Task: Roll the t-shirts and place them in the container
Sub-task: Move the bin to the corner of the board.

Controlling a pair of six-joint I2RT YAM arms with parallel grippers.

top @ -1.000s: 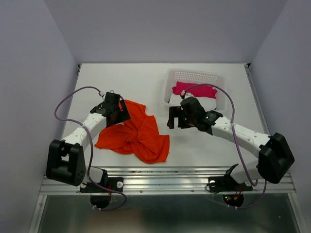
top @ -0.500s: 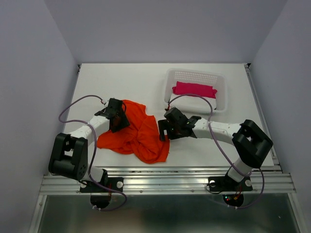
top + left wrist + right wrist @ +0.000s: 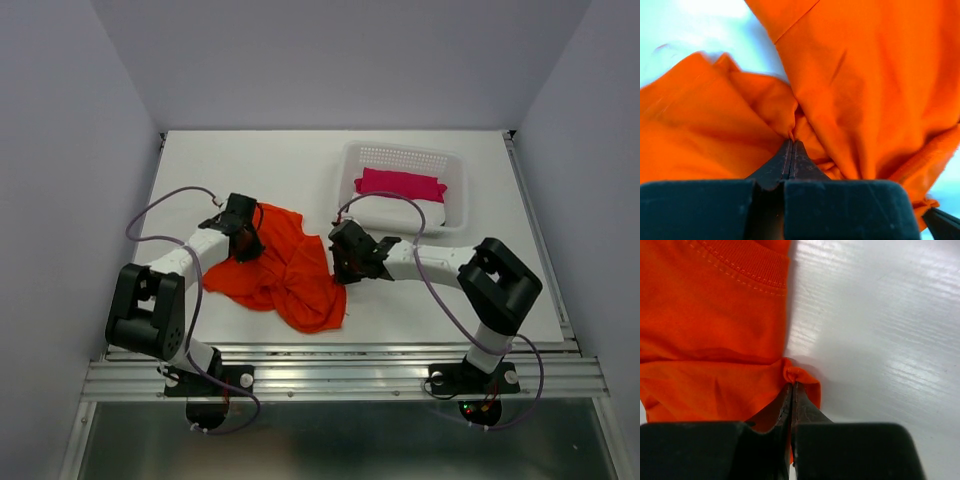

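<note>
Lying crumpled on the table (image 3: 250,170) beside the white basket (image 3: 455,192), the orange-red t-shirt (image 3: 285,275) is being pinched at two edges. The left gripper (image 3: 791,144) is clenching a fold on the side farthest from the basket. The right gripper (image 3: 791,386) is clenching the edge nearest it.

The white table (image 3: 250,170) carries 2 things directly. A crumpled orange-red t-shirt (image 3: 285,275) lies left of centre, nearer the front edge. It is bunched into soft folds with a twist through its middle, and on its right side a ribbed, stitched edge rests flat on the tabletop. A white perforated basket (image 3: 400,158) stands toward the back right, apart from the t-shirt.
</note>
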